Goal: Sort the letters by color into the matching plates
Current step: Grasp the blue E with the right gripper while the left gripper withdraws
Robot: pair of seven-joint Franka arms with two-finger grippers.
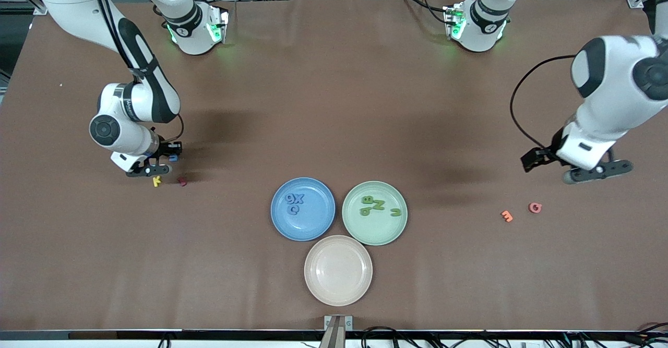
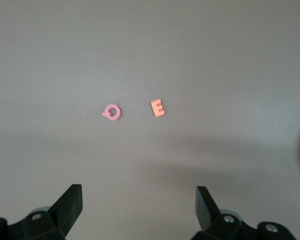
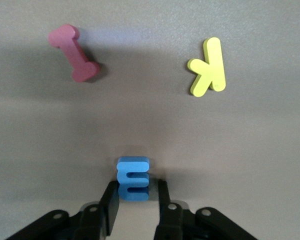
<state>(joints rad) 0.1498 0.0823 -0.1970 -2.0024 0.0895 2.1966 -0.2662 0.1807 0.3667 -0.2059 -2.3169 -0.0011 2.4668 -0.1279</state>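
Plates [image 1: 303, 229] number three; five letters [image 1: 156, 181] lie loose outside them.

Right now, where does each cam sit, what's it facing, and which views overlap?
Front: high across the table, facing both arms; plates nearest it.
Left wrist: over the table, looking down past the open left gripper at pink Q and orange E.
Right wrist: low, right gripper around blue E; yellow K and red I ahead.
Shared: front also shows all five letters.
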